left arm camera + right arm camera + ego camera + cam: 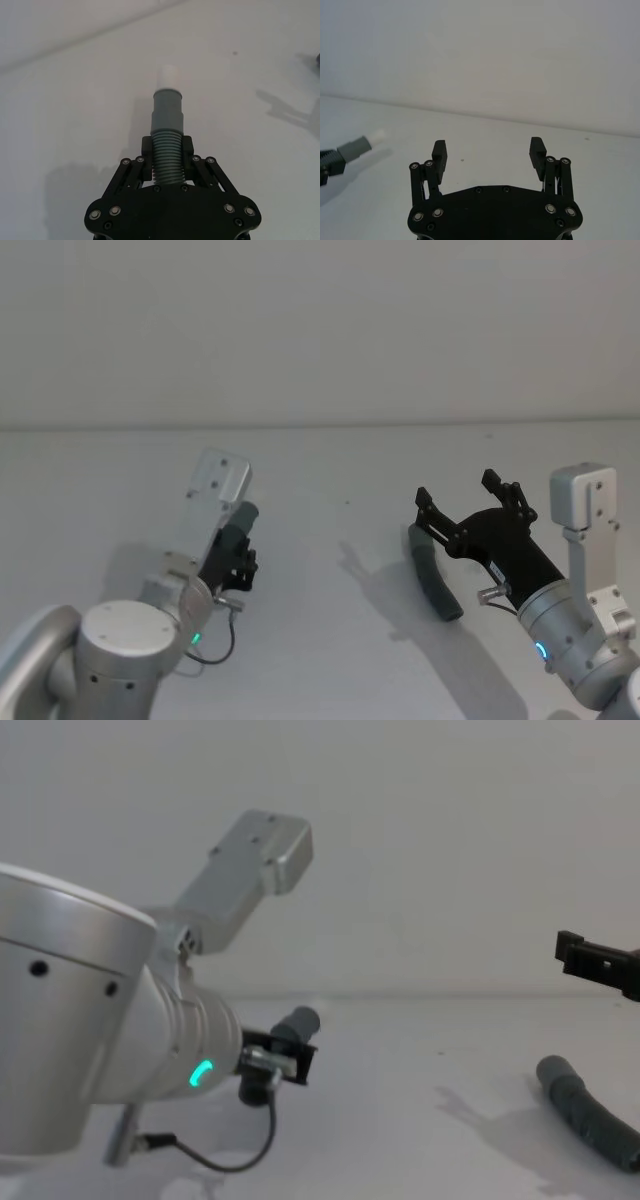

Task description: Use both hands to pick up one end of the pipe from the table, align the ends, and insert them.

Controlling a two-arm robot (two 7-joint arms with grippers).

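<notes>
One dark grey corrugated hose piece [167, 117], its cuff ending in a white tip [169, 77], is clamped in the black skeletal left gripper [168, 146], apparently clear of the plain white table [330, 660]. The second hose piece [432, 580] lies on the table, ungrasped, beside the right gripper [470, 502], which hovers wide open and empty. Grasping, aligning and inserting remain.

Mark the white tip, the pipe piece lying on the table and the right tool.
white tip [169, 76]: left wrist view, its middle.
lying pipe piece [431, 580]: head view, middle of its ribbed body.
right tool [488, 151]: right wrist view, midway between its fingertips.
</notes>
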